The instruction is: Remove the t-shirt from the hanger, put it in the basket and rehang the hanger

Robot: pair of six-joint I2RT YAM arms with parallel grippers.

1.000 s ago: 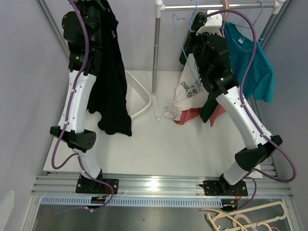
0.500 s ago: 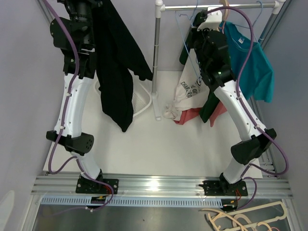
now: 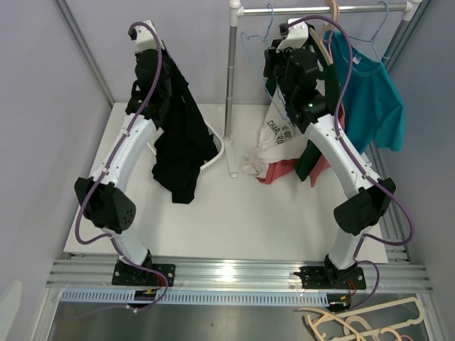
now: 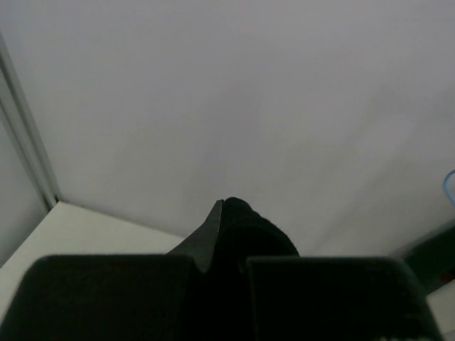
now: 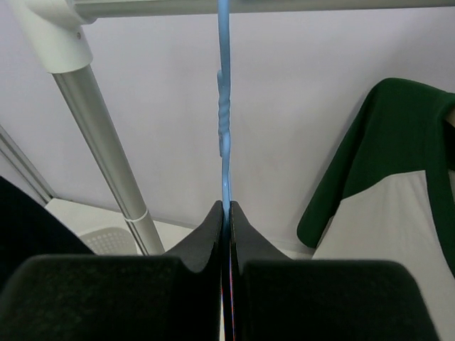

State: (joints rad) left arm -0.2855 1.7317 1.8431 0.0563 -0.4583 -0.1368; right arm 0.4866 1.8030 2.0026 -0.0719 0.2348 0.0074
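The black t-shirt (image 3: 181, 142) hangs free of any hanger from my left gripper (image 3: 162, 74), which is shut on a fold of it; the fold bulges between the fingertips in the left wrist view (image 4: 245, 222). Its lower part drapes down over the basket. My right gripper (image 3: 274, 62) is shut on the thin blue wire hanger (image 3: 269, 39), which is bare. In the right wrist view the gripper (image 5: 226, 207) pinches the blue wire (image 5: 224, 121) just below the rail (image 5: 284, 6).
A teal t-shirt (image 3: 371, 89), a green garment (image 5: 387, 149), white cloth (image 3: 274, 135) and red cloth (image 3: 281, 172) hang or lie at the right. The rack's upright pole (image 3: 230, 78) stands mid-back. A white basket (image 3: 215, 148) lies behind the black shirt. Loose hangers (image 3: 362, 323) lie in front.
My left arm has swung down and right with the black t-shirt. My right gripper has moved down and left with the blue hanger.
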